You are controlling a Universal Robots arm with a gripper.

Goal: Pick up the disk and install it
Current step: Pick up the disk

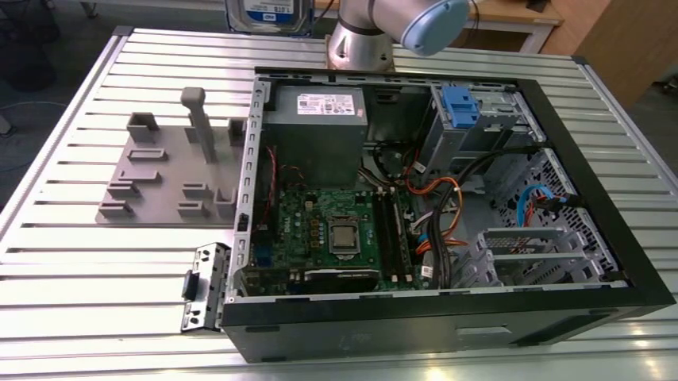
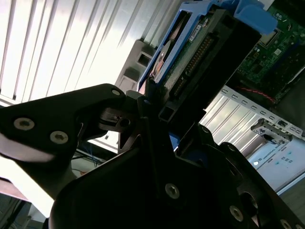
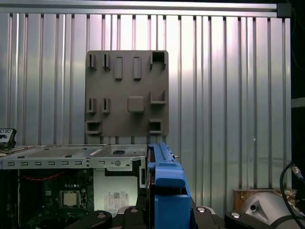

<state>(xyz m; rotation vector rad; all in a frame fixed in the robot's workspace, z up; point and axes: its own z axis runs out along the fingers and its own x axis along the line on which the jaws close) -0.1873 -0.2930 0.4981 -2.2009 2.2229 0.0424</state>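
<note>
The disk (image 2: 190,47), a silver drive in a bright blue frame, sits edge-on between my gripper's (image 2: 164,112) dark fingers. In the first wrist view the disk's blue frame (image 3: 164,186) stands upright above the gripper (image 3: 162,217), with the open computer case (image 3: 71,152) to its left. In the exterior view the disk's white-and-blue label (image 1: 267,14) shows at the far edge of the table, beside the arm's base (image 1: 360,44), apart from the case (image 1: 551,159).
The open case holds a grey power supply box (image 1: 314,127), a motherboard (image 1: 339,230), loose cables (image 1: 445,198) and a metal cage with a blue clip (image 1: 458,103). A grey fixture plate (image 1: 159,175) with upright pegs lies on the slatted table (image 1: 85,286).
</note>
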